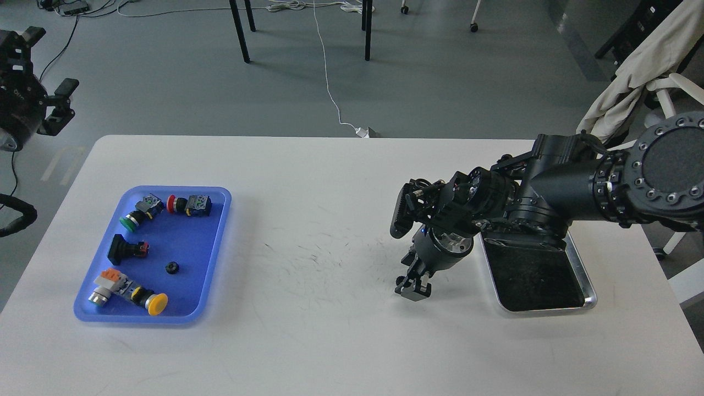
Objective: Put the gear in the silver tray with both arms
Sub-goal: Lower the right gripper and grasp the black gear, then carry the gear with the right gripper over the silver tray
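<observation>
My right gripper point(412, 288) points down at the white table point(308, 330), just left of the silver tray point(589, 286). It stands over the spot where a small black gear lay, and the gear is now in view between its fingertips. The fingers are dark and close together, so I cannot tell whether they hold it. The silver tray has nothing in it, and the right arm covers its far end. My left gripper point(59, 104) is open and empty, raised off the table's far left corner.
A blue plastic tray point(220, 220) at the left holds several push-button switches and a small black gear-like part point(172, 268). A chair with a beige cloth point(632, 71) stands at the right. Table legs and cables are on the floor beyond.
</observation>
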Controlling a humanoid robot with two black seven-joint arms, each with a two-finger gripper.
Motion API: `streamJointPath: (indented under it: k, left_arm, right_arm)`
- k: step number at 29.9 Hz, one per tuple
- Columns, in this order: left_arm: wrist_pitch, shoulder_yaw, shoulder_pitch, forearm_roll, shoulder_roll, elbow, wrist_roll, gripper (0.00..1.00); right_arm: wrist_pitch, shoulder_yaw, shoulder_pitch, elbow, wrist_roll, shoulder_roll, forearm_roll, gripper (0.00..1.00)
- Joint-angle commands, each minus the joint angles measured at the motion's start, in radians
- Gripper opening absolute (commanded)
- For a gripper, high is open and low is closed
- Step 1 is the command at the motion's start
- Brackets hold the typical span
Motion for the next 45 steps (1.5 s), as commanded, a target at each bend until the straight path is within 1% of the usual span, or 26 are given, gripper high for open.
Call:
streamJointPath:
  k: [1,6,10,13,14,19,23,28,33,40,41,43,44,45]
  left_arm:
    - [0.0,0.0,0.001,0.0,0.002,0.0,0.0,0.98]
    - [0.0,0.0,0.001,0.0,0.005,0.0,0.0,0.98]
    - [0.0,0.0,0.001,0.0,0.005,-0.001,0.0,0.98]
    - [-0.001,0.0,0.001,0.0,0.005,0.0,0.0,0.98]
    - [-0.001,0.0,0.001,0.0,0.005,-0.001,0.0,0.98]
    - [0.0,0.0,0.001,0.0,0.003,0.0,0.0,0.98]
    - [0.0,0.0,0.003,0.0,0.003,-0.001,0.0,0.98]
    - [0.0,0.0,0.003,0.0,0.003,-0.001,0.0,0.98]
    - [-0.001,0.0,0.003,-0.002,0.005,0.0,0.0,0.98]
    - [-0.001,0.0,0.003,0.0,0.006,0.0,0.0,0.98]
    - [-0.001,0.0,0.003,-0.002,0.006,0.0,0.0,0.98]
    - [-0.001,0.0,0.006,0.0,0.006,0.0,0.0,0.98]
    - [-0.001,0.0,0.011,0.0,0.006,0.0,0.0,0.98]
    - [-0.001,0.0,0.014,0.0,0.006,-0.001,0.0,0.98]
  right_arm:
    - [0.0,0.001,-0.006,-0.004,0.0,0.0,0.001,0.53]
    - [0.0,0.001,-0.006,-0.01,0.0,0.0,0.001,0.51]
    - [0.0,0.001,-0.008,-0.013,0.0,0.0,0.001,0.46]
    - [0.0,0.001,-0.008,-0.013,0.0,0.0,0.001,0.45]
    - [0.0,0.001,-0.008,-0.013,0.0,0.0,-0.001,0.42]
    - [0.0,0.001,-0.008,-0.015,0.0,0.0,-0.001,0.4]
    - [0.0,0.0,-0.008,-0.015,0.0,0.0,-0.002,0.35]
    - [0.0,0.001,-0.009,-0.019,0.0,0.0,-0.002,0.34]
    - [0.0,0.001,-0.016,-0.027,0.0,0.0,-0.002,0.29]
    - [0.0,0.001,-0.02,-0.033,0.0,0.0,-0.002,0.18]
    - [0.0,0.001,-0.02,-0.036,0.0,0.0,-0.002,0.15]
    - [0.0,-0.001,-0.02,-0.039,0.0,0.0,-0.002,0.11]
    - [0.0,-0.001,-0.02,-0.039,0.0,0.0,-0.002,0.06]
    - [0.0,-0.001,-0.02,-0.041,0.0,0.0,-0.004,0.04]
